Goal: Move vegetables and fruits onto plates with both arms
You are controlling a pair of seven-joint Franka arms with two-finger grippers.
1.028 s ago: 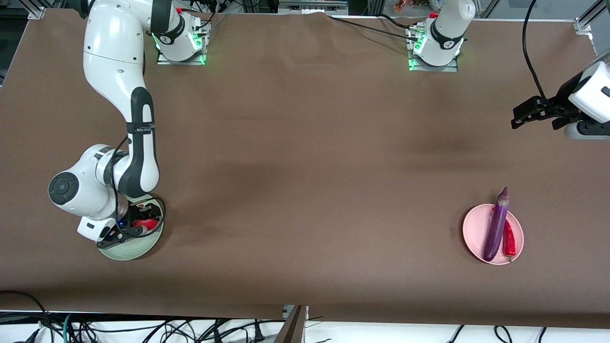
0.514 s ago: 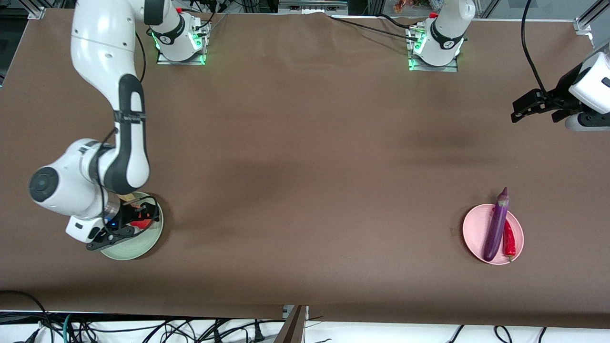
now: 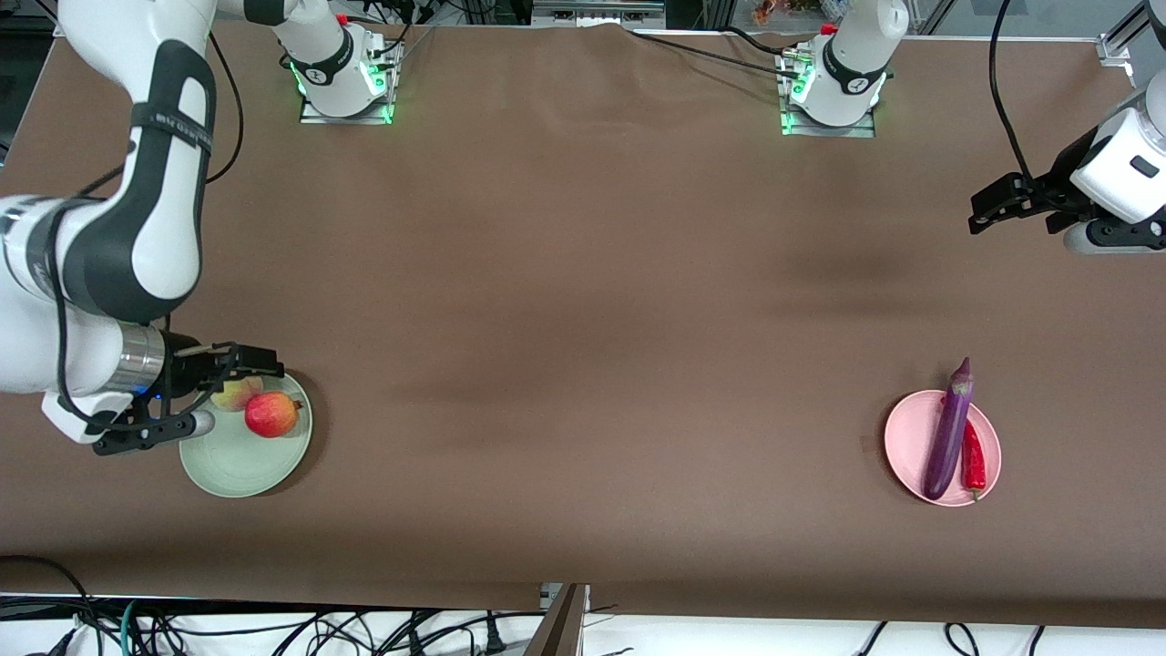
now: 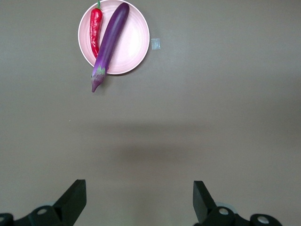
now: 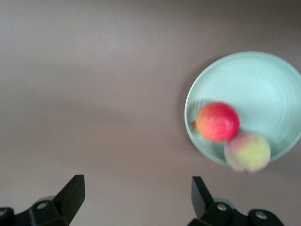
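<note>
Your right gripper (image 3: 239,383) hung with jaws spread wide at the right arm's end of the worktop; your left gripper (image 3: 988,206) hung likewise, empty.

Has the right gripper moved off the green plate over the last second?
Yes. The right gripper, open, was over the green plate and has pulled back toward the right arm's end of the table, uncovering the pomegranate and peach.

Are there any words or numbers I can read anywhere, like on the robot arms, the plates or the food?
Right arm's black band: there is small lettering, too small to read.
Small tag on the table beside the pink plate: nothing readable on it.
Pink plate, green plate, eggplant, chili pepper, pomegranate, peach: no writing.
</note>
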